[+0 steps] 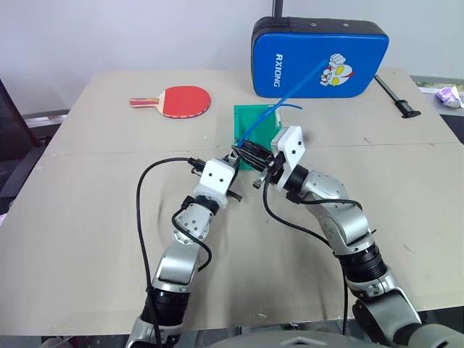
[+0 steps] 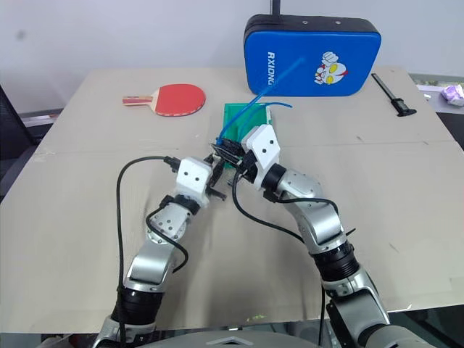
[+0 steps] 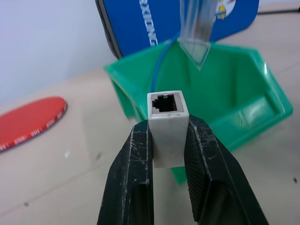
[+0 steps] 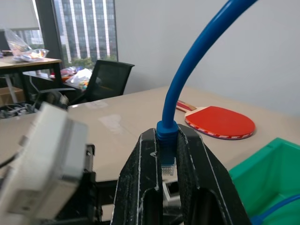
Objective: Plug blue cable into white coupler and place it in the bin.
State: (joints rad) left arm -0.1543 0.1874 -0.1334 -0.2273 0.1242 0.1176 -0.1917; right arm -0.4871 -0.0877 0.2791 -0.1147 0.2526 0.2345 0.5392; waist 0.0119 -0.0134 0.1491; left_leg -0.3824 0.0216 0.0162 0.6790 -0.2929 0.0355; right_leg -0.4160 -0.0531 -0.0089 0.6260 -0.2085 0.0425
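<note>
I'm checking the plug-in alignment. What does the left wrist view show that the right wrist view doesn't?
Left wrist only: an unblocked view of the white coupler clamped in the left tool, socket facing the camera, and the blue padded case.
Right wrist only: the blue cable's plug pinched by the right tool, plus a black office chair.
Both: the white coupler, the blue cable, the green bin, the red paddle and the table.
</note>
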